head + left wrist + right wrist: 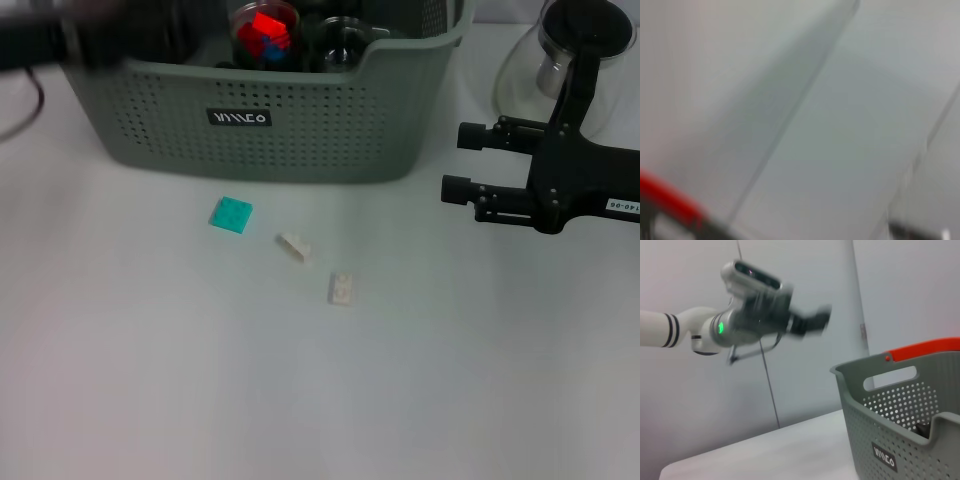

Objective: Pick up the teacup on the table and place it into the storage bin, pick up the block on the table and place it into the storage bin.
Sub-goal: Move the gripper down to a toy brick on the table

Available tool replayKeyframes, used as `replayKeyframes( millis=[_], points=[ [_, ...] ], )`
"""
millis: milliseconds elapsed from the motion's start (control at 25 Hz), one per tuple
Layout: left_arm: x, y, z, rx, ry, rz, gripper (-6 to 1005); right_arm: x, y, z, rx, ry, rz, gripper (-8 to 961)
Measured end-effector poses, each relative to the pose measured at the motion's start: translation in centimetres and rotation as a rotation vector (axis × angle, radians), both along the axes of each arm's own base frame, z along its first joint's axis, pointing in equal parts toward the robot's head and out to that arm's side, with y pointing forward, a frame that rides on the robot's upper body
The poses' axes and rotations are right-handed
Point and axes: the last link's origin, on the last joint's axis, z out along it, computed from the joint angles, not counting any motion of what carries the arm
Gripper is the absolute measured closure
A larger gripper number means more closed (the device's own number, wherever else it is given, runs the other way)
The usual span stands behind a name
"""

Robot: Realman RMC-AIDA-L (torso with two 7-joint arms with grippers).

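The storage bin (270,120) is sitting at the far side of the white worktop (300,400), its black label with white lettering facing the near side. Inside it, a clear teacup (265,30) holding red and blue pieces is standing toward the left of the middle, and a second glass vessel (345,45) is standing just right of it.

Three blocks are lying on the worktop on the near side of the bin, apart from one another. A flat teal block (231,214) is lying nearest the bin. A small white block (294,246) is lying to its right and nearer, and another white block (341,288) is lying nearer again and further right.

The left claw (812,320) is showing in the right wrist view, raised in the air to the left of the bin and well above the worktop; it is blurred, so I cannot tell whether it is wide, narrow or holding anything. In the head view the left arm is showing only as a dark smear at the far left, over the bin's left end.

The right claw (460,160) is hanging at the right side of the worktop, right of the bin, with its two fingers (470,135) pointing left, spread apart and holding nothing. A glass teapot (560,60) is standing beyond it, at the far right.
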Motion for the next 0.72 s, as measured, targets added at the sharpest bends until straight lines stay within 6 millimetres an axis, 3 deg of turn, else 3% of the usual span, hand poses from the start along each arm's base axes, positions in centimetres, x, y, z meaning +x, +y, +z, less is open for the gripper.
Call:
replayKeyframes(
  millis=[280,440,720],
  points=[
    [-1.3,-2.1,-2.6,-0.141,0.295,-0.058,371,0.2,-0.2,0.1,-0.003,0.003,-0.005,192],
    [-1.2,-1.8,-4.4,-0.162,0.45,-0.069,371,0.2,-0.2,0.1,-0.005,0.003,-0.008,193],
    [0.5,-0.9,-9.2,-0.13,0.64,-0.093,370,0.3,-0.2,0.1,-0.003,0.003,-0.014,193]
  ],
)
